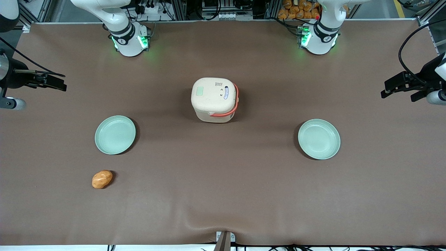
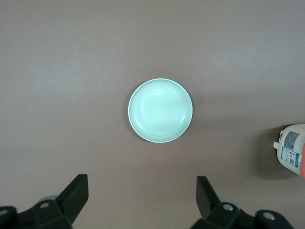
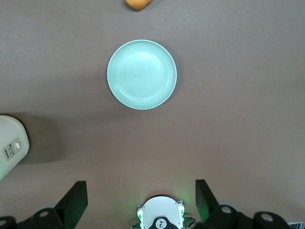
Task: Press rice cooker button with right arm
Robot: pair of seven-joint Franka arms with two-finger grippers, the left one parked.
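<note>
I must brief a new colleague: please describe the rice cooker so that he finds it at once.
On the brown table, the rice cooker stands midway between two green plates, farther from the front camera. Boxy, cream, orange-handled. The gripper hangs open, high over one plate.

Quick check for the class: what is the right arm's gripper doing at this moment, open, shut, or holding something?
Right gripper: open, holding nothing, high above the plate at the working arm's end, well away from the rice cooker.

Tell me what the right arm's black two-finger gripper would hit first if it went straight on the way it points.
The black two-finger gripper, open, points down at the table; it would probably meet the brown table cover near the round pale-green plate, not the cream rice cooker.
</note>
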